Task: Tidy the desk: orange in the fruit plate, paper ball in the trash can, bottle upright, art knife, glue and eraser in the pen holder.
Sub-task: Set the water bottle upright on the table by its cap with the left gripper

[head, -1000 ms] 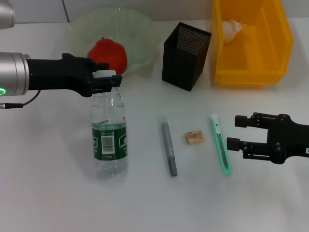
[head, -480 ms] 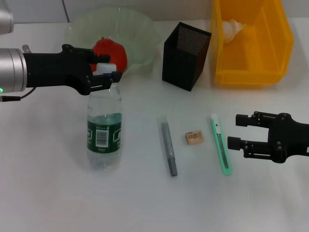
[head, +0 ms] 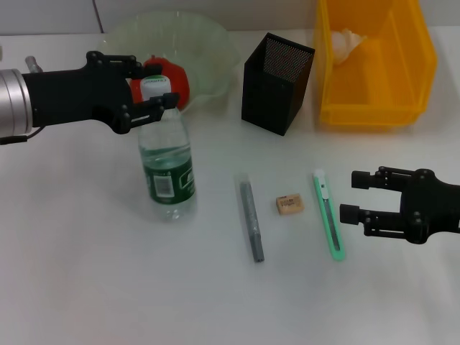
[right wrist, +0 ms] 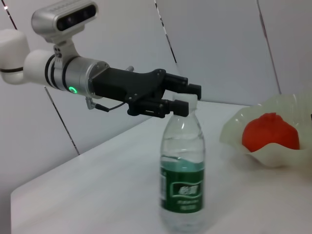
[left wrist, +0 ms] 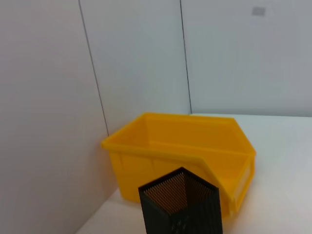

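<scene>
The clear water bottle with a green label stands almost upright at the left of the white table. My left gripper is shut on its white cap; this also shows in the right wrist view with the bottle. The orange lies in the pale green fruit plate. The grey glue stick, the tan eraser and the green art knife lie flat in the middle. My right gripper is open and empty just right of the knife. The paper ball lies in the yellow bin.
The black mesh pen holder stands between the plate and the yellow bin, and shows with the bin in the left wrist view. The plate with the orange is behind the bottle.
My left gripper has risen a little with the cap. The bottle has gone from leaning to nearly upright, and its base has shifted right and back. The right arm has not moved.
</scene>
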`<move>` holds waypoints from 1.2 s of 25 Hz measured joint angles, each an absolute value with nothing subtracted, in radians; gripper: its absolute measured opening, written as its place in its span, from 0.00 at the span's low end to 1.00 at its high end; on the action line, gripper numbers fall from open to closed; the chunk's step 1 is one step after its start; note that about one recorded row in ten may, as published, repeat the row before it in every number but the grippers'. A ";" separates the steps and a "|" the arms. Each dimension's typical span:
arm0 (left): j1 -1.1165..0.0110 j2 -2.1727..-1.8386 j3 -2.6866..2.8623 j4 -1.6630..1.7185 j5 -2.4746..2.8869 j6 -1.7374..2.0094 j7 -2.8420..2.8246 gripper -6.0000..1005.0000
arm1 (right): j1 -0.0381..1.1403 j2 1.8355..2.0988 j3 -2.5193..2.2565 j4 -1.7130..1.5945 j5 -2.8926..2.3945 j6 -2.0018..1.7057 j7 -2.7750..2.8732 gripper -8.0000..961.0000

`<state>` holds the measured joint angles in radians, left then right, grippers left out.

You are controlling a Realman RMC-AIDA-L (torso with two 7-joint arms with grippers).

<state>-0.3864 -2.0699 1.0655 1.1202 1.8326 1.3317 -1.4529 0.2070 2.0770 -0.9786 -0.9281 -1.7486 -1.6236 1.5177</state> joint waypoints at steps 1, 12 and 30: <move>-0.381 -2.070 1.065 1.120 1.819 1.330 -1.426 0.55 | 0.207 2.077 -0.979 -0.928 -1.749 -1.624 1.518 0.76; -0.361 -2.072 1.068 1.068 1.730 1.304 -1.235 0.56 | 0.210 2.077 -0.979 -0.928 -1.749 -1.637 1.520 0.76; -0.345 -2.072 1.072 0.956 1.581 1.279 -0.970 0.59 | 0.222 2.077 -0.979 -0.921 -1.749 -1.646 1.529 0.76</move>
